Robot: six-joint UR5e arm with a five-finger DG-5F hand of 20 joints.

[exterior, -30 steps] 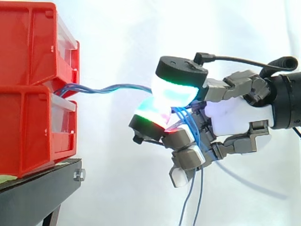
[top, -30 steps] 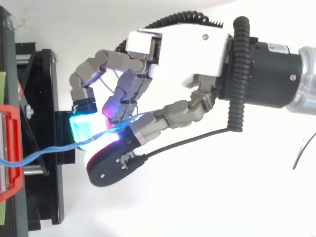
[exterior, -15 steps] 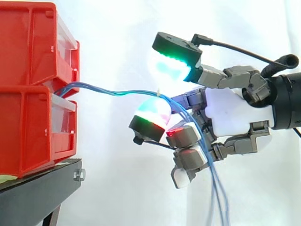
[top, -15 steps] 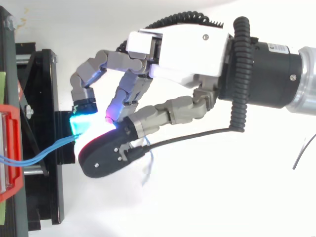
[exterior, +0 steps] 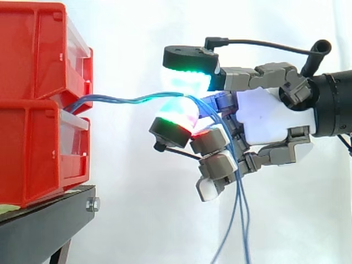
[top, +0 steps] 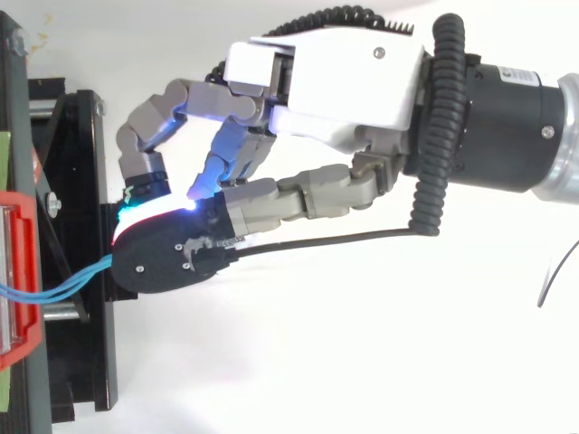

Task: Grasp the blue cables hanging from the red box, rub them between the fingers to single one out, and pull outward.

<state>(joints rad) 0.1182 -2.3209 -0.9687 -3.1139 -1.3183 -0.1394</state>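
Several thin blue cables [exterior: 121, 100] leave the gap between the two stacked red bins [exterior: 33, 104] and run right in a shallow arc to my hand [exterior: 272, 118]. They pass between the glowing thumb pad [exterior: 187, 80] above and a glowing finger pad [exterior: 177, 115] below. Behind the pads they drape over the curled fingers, and their loose ends [exterior: 241, 225] hang straight down. In the top view the thumb [top: 172, 258] covers the pinch, and the cables [top: 68, 287] show between it and the red bin [top: 18, 271]. The hand is shut on the cables.
The bins stand on a black stand [exterior: 44, 220], whose frame [top: 77, 163] lies just left of the fingertips in the top view. A white curtain is behind everything. There is open room below and to the right of the hand.
The thumb lifted off the cables half a second ago; it has since come back down over them and reached further towards the bins. The loose ends have swung to hang straighter.
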